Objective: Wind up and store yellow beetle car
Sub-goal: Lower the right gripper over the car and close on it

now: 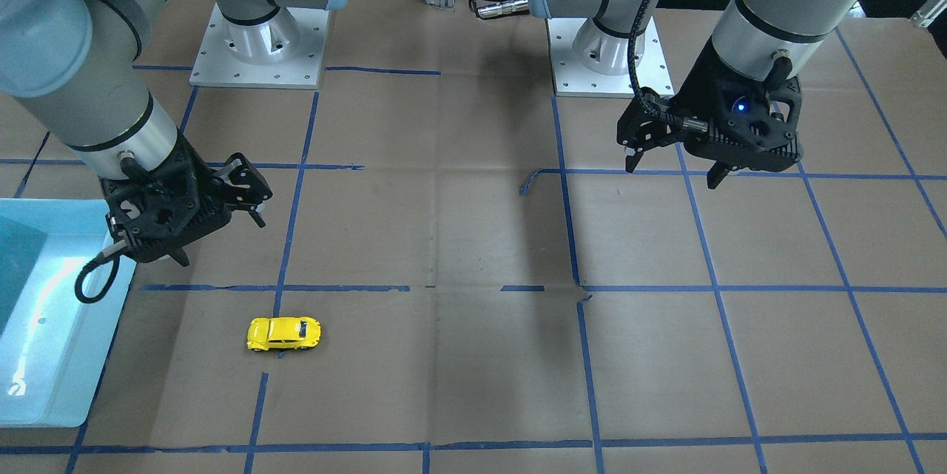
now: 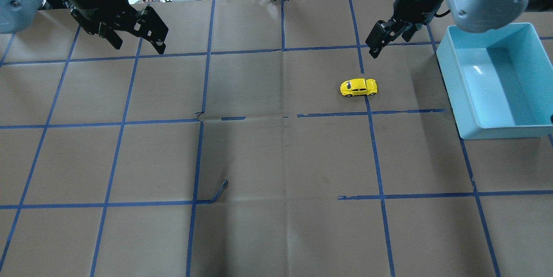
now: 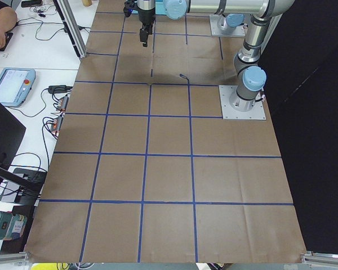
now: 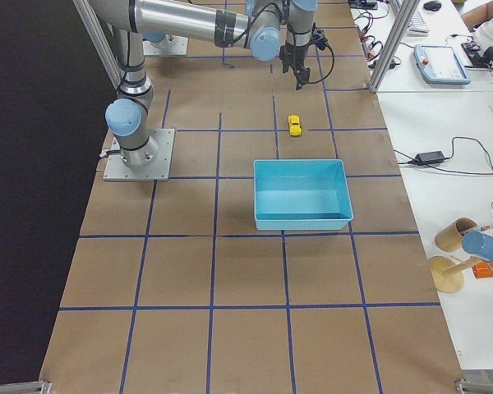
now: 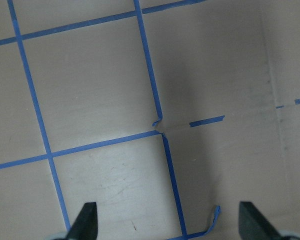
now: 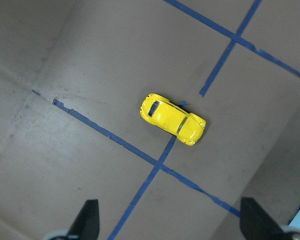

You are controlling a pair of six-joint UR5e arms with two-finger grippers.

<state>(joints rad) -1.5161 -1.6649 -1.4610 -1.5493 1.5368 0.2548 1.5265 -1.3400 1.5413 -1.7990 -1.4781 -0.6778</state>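
yellow beetle car (image 2: 359, 87), long axis across the table (image 2: 276, 160), lies near the right gripper (image 1: 222, 241), jaws spread and empty; left gripper (image 2: 139, 48), likewise spread, hangs well apart.

1. Left arm (image 1: 769, 8): stretched out from its base, forearm sloping down to the wrist.
2. Left gripper (image 1: 672, 172): hanging in the air, pointing down, holding nothing.
3. Left fingers (image 5: 87, 222): spread wide, clear gap between the tips.
4. Blue light (image 1: 738, 106): lit on the black housing above the left gripper, with a braided cable (image 1: 632, 45) running up beside the wrist.
5. Right arm (image 1: 81, 82): extended likewise, forearm slanting down.
6. Right gripper (image 1: 220, 241): raised, slightly tilted, empty.
7. Right fingers (image 6: 252, 220): parted wide, tips at both lower corners of the wrist view.
8. Cable loop (image 1: 92, 282): dangling beside the right gripper's housing.
9. Grippers well apart from each other.
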